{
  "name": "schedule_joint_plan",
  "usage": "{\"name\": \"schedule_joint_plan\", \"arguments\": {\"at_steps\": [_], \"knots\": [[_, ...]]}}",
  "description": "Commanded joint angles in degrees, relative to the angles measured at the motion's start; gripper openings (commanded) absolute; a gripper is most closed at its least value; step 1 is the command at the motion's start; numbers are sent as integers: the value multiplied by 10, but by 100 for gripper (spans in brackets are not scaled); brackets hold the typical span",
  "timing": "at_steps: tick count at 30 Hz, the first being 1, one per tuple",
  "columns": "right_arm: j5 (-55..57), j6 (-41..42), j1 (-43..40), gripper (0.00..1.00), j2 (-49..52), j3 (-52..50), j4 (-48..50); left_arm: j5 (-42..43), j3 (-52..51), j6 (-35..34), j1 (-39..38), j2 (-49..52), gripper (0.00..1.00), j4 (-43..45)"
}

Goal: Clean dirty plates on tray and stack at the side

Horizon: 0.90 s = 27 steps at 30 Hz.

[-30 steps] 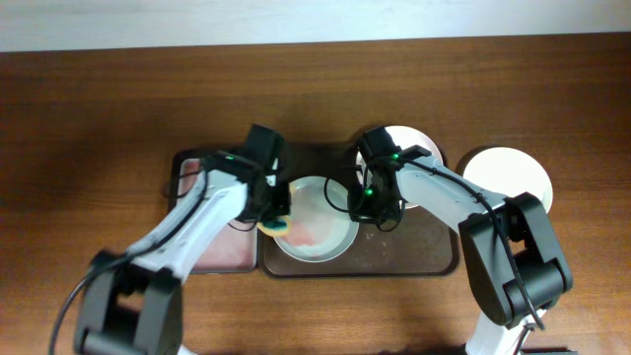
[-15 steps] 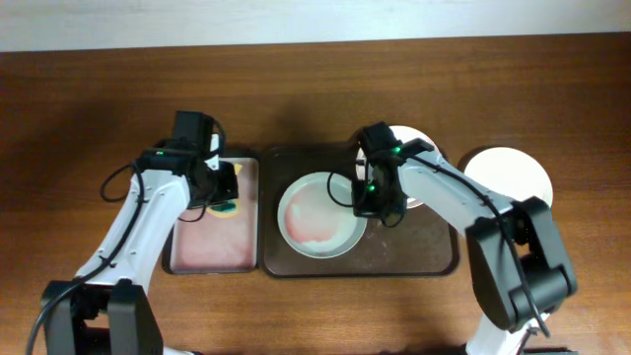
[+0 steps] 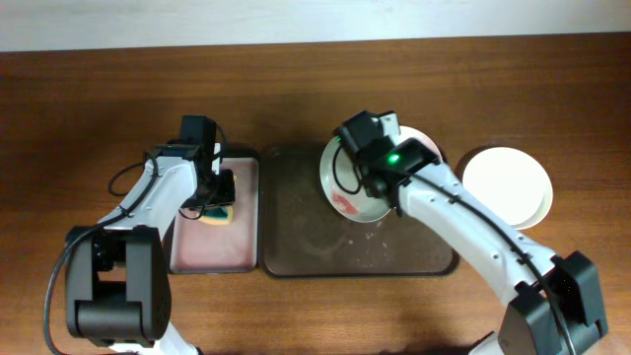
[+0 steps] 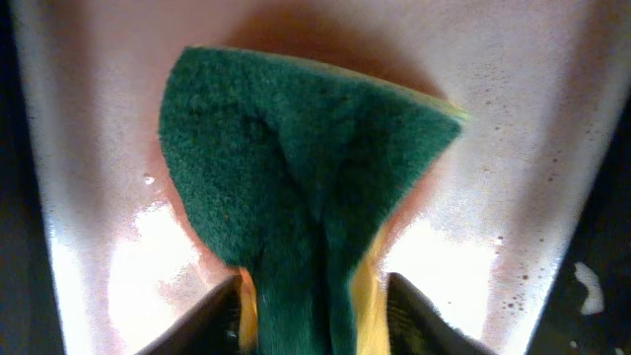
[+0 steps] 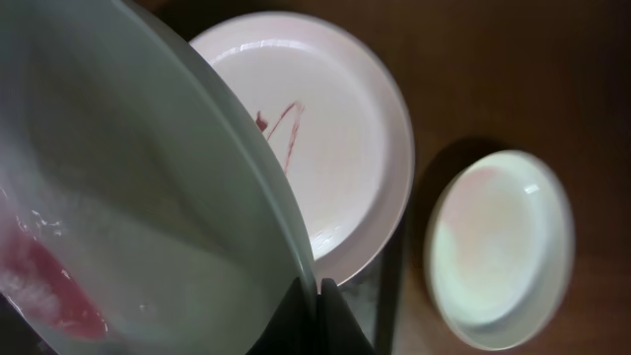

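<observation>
My right gripper (image 3: 375, 187) is shut on the rim of the pale green plate (image 3: 340, 182) and holds it tilted above the back right of the dark brown tray (image 3: 296, 247). In the right wrist view the jaws (image 5: 317, 301) pinch that plate (image 5: 128, 217), which has a red smear low on it. A pale pink plate (image 5: 335, 148) with thin red smears lies behind on the tray. A white plate (image 3: 506, 185) sits on the table to the right. My left gripper (image 3: 212, 197) is letting go of a green and yellow sponge (image 4: 296, 168).
The sponge lies in the small black tray with a pink inside (image 3: 212, 247), left of the brown tray. The pink floor (image 4: 473, 256) is wet and speckled. The brown tray's middle shows wet marks (image 3: 325, 237).
My left arm carried the sponge from the green plate to the small pink tray. My right gripper lifted the green plate off the tray, tilted it and moved it back and right.
</observation>
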Motion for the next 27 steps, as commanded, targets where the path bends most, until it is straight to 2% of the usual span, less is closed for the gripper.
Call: {"name": "schedule_joint_plan", "arguments": {"at_steps": [1,3,7,10,15,23,25,27], "knots": [[122,0,44,4,-18,9,6,-12,3,6,2,3,58,1],[166,1,71,4,-18,9,6,-12,3,5,2,3,67,1],[269,8,124,4,-18,9,16,-13,3,5,2,3,75,5],[326,7,155,4,-18,9,40,-13,3,5,2,4,79,25],[343,23,160,4,-18,9,53,-34,1,-1,1,5,82,61],[351,34,159,4,-18,9,69,-36,-3,-1,1,29,82,93],[345,36,153,4,-18,9,69,-35,-3,-1,1,42,76,98],[303,36,139,4,-18,9,68,-31,-3,-1,1,53,65,104]]}}
